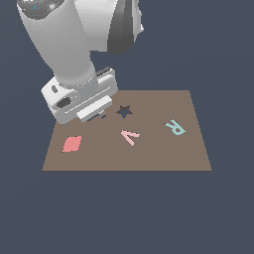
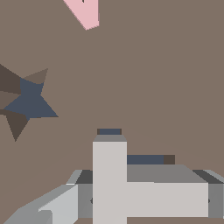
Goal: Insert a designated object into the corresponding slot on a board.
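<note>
In the wrist view the light grey T-shaped block (image 2: 109,183) sits between the dark pads (image 2: 85,199) of my gripper (image 2: 148,202), which is shut on it. Thin dark strips of the T-shaped slot (image 2: 144,159) show just beyond the block's edges, so the block stands right at the slot; how deep it sits I cannot tell. In the exterior view my gripper (image 1: 96,115) is down at the brown board (image 1: 158,154), near its back on the exterior view's left, and hides both block and slot.
A dark star-shaped cutout (image 1: 124,111) (image 2: 28,103) lies close beside the gripper. On the board are also a pink V (image 1: 130,136) (image 2: 87,13), a teal R (image 1: 174,127) and a red diamond (image 1: 72,144).
</note>
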